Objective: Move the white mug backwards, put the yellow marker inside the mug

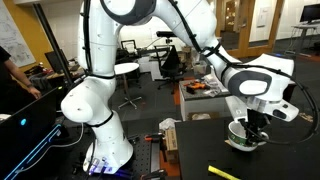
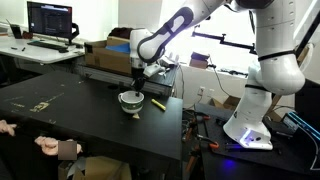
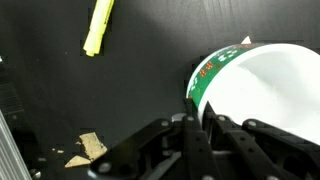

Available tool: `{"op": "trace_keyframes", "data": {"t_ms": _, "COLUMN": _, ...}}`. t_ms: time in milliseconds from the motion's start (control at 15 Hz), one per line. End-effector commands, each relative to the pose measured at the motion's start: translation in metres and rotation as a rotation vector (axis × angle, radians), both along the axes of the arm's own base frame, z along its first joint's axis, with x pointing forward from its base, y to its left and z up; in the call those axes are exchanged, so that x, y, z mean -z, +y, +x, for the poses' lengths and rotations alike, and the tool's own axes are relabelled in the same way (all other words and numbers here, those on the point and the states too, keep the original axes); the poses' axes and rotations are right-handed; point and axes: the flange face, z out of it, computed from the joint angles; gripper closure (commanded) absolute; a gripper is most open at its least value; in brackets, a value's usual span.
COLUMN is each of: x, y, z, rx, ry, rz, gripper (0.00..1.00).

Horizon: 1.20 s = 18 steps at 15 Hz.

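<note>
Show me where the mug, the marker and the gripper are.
mug (image 3: 265, 85): wrist view, white inner wall.
marker (image 3: 98, 27): wrist view, middle of its shaft.
gripper (image 3: 200, 122): wrist view, between its fingertips.

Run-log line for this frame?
phase: mug grasp | gripper: shut on white mug rim | yellow marker: on table, outside mug

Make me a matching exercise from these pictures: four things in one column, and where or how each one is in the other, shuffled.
1 white mug
2 yellow marker
3 gripper
4 table

A lying flat, apart from the mug
B black surface underneath
C jaws at the mug's rim
D upright, green pattern outside

Pairs: 1-D, 2-A, 3-C, 4-B
</note>
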Motion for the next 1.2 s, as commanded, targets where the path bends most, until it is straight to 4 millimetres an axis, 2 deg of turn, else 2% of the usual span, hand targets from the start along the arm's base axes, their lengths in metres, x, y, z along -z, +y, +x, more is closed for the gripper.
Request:
{"op": "trace_keyframes", "data": {"t_ms": 0, "x": -0.011, "y": -0.011, "z": 0.009, "rx": 0.054, "ry": 0.006, "rz": 0.020, "gripper": 0.97}}
{"op": "trace_keyframes", "data": {"t_ms": 267, "x": -0.010, "y": -0.022, "z": 0.011, "rx": 0.089, "ry": 0.004, "rz": 0.031, "gripper": 0.97}}
{"op": "trace_keyframes", "data": {"t_ms": 733, "x": -0.022, "y": -0.053, "z": 0.019, "rx": 0.153, "ry": -0.003, "rz": 0.046, "gripper": 0.97}}
{"op": "trace_keyframes", "data": {"t_ms": 1133, "x": -0.015, "y": -0.059, "z": 0.026, "rx": 0.168, "ry": 0.018, "rz": 0.047, "gripper": 0.97}}
